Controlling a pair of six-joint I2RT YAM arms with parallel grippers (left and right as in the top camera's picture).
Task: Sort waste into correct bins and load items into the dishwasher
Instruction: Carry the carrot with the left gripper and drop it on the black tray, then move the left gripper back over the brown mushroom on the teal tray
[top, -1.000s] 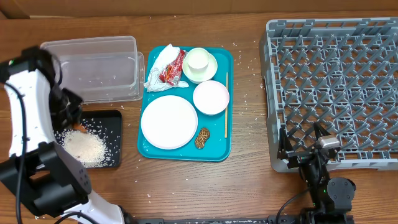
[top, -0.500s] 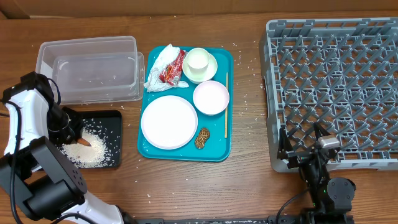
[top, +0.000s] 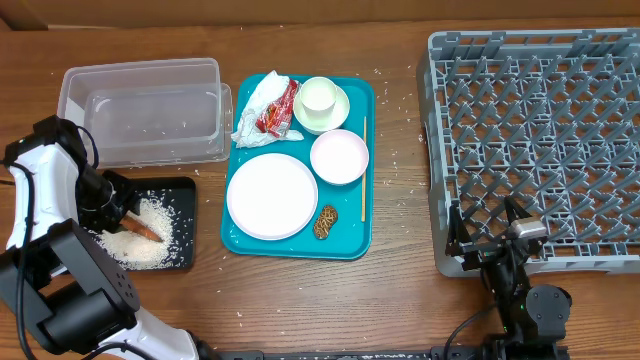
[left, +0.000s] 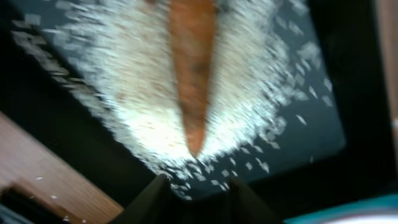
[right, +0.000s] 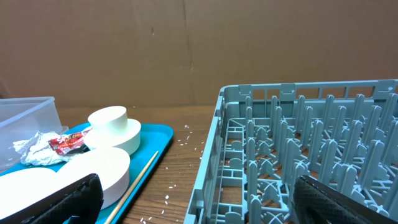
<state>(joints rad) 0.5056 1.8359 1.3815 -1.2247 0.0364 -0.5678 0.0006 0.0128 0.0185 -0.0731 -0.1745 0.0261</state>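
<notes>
The orange carrot stick (left: 193, 74) lies loose on the rice pile (top: 150, 248) in the black tray (top: 186, 215). Just above it my left gripper (left: 196, 186) is open, holding nothing; overhead the left gripper (top: 118, 208) hangs over the tray's left part. The clear tub (top: 140, 115) holds a few grains. On the teal tray (top: 365, 95) are the napkin (top: 255, 115), wrapper (top: 278, 110), plate (top: 272, 195), bowl (top: 339, 156), cup (top: 318, 96) in a second bowl, brown food piece (top: 325, 221) and wooden stick (top: 364, 170). My right gripper (right: 205, 208) stands open at the dish rack's (top: 540, 140) front left corner.
Loose rice grains (top: 395, 160) are scattered on the wooden table between the teal tray and the rack. A cardboard wall (right: 186, 50) closes off the far side. The left arm's white link (top: 45, 170) stands left of the black tray.
My left gripper came down over the black tray, opened and let the carrot stick drop onto the rice. The right arm has not moved.
</notes>
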